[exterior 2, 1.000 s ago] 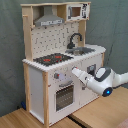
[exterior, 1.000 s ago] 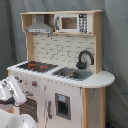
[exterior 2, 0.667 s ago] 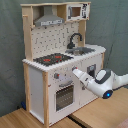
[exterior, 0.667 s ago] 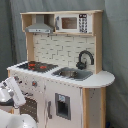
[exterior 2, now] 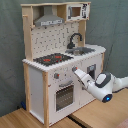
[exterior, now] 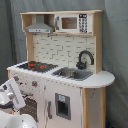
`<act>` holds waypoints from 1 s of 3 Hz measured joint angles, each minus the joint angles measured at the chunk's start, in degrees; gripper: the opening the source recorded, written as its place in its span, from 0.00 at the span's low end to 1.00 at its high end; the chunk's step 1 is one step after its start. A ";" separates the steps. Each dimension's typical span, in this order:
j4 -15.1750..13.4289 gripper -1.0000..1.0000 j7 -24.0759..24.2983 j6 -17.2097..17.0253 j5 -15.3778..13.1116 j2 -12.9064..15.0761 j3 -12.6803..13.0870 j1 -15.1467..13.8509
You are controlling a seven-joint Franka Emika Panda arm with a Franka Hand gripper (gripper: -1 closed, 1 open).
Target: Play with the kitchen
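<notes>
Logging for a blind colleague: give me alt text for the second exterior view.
A white robot arm reaches its claw to the knobs on the toy kitchen, above the oven window. On top: hob, sink, black faucet.

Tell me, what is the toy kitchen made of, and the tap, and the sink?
The kitchen looks like white-painted board with pale wood posts and edges; the bare parts look like light wood. The tap is matte black, maybe plastic or metal; hard to tell. The sink is grey with a dull shine, so probably metal or silvery plastic.

tool (exterior 2: 76, 72) tips too blurred to judge, arm (exterior: 12, 95) cropped at frame edge
</notes>
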 joint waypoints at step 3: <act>0.50 1.00 18.34 -0.24 0.00 -3.36 2.65 -2.90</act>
